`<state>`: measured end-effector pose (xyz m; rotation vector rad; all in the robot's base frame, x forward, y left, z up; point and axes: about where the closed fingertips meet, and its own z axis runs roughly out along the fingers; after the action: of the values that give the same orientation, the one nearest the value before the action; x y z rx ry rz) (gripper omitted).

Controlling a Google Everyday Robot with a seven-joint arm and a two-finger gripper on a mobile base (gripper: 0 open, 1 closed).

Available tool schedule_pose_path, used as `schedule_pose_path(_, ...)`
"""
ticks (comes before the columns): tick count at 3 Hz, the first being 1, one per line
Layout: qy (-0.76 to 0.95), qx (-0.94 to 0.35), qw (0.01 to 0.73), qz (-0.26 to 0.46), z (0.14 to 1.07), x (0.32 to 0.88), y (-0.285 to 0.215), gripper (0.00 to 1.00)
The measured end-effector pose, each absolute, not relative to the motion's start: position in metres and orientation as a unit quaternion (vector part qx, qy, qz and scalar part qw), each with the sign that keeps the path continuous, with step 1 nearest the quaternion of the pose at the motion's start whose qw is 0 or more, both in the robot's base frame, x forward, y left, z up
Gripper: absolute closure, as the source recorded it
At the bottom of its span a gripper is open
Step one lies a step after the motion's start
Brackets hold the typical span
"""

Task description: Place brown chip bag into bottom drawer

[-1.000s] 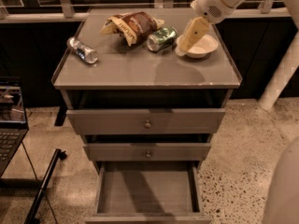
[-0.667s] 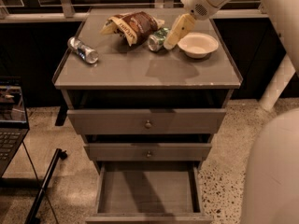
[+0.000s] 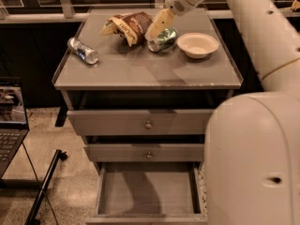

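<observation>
The brown chip bag (image 3: 129,26) lies crinkled at the back of the grey cabinet top (image 3: 140,71), cream end to the left. My gripper (image 3: 157,26) hangs over the cabinet top just right of the bag, between it and a green soda can (image 3: 163,39) lying on its side. The bottom drawer (image 3: 147,191) is pulled out below the two knobbed drawers; its flat inside holds nothing.
A white bowl (image 3: 197,44) stands right of the can. A silver drink can (image 3: 83,50) lies at the left of the top. My arm and body (image 3: 253,149) fill the right side. A laptop (image 3: 11,121) stands at the left; a dark rod (image 3: 44,186) leans on the floor.
My gripper has swung left, from over the white bowl to beside the chip bag. The view has not moved. The things on the top have not moved.
</observation>
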<state>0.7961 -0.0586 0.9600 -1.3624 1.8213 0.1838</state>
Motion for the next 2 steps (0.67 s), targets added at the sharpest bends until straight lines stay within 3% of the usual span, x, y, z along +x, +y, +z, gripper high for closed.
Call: schedule_pose_path(2,0.721,-0.529,0.434,0.112,0.943,0.83,-0.019,0.0)
